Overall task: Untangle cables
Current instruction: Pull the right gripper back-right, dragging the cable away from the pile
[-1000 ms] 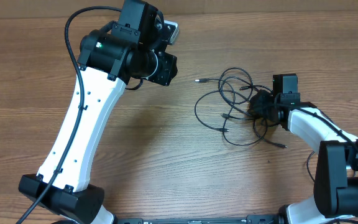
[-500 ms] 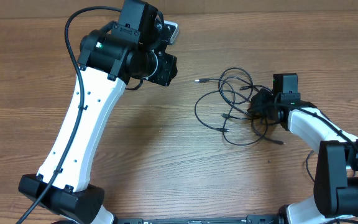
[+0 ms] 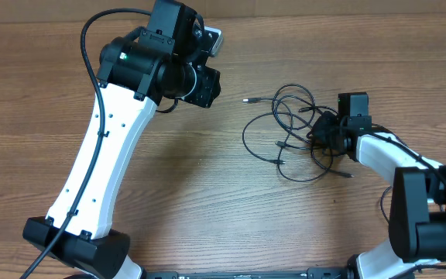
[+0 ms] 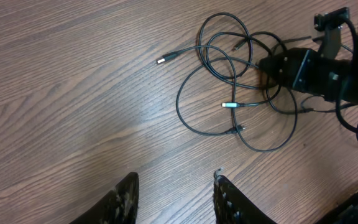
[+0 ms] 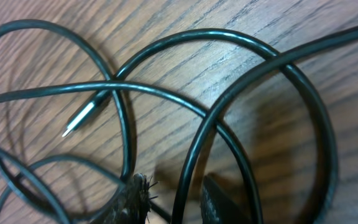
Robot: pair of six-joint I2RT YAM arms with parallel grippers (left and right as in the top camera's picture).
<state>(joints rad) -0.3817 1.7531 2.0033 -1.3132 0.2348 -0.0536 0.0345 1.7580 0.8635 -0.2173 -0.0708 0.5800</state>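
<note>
The task was barely under way: the cables lay as one loose knot of overlapping loops on the right half of the wooden table, with several strands crossing one another and no cord drawn free. One plug end poked out toward the far left of the tangle, and a silvery tip sat inside the loops. The right gripper was down at the right side of the bundle. In its wrist view the fingertips stood a little apart with one black strand running between them. The gap looked wider than the cord, so it seemed to straddle the strand rather than pinch it. The left gripper hung high over the far left of the table, well apart from the cables, with its fingers partly open and nothing between them. What remained was nearly everything: taking hold of a strand, lifting or dragging it out of the crossings, and laying each cord apart. Room for that looked generous. Bare wood stretched left of the bundle and toward the near side, and no table edge lay near the cables. The tighter side was the right, where the right arm itself lay just beside the loops, so pulling leftward seemed the freer direction.
</note>
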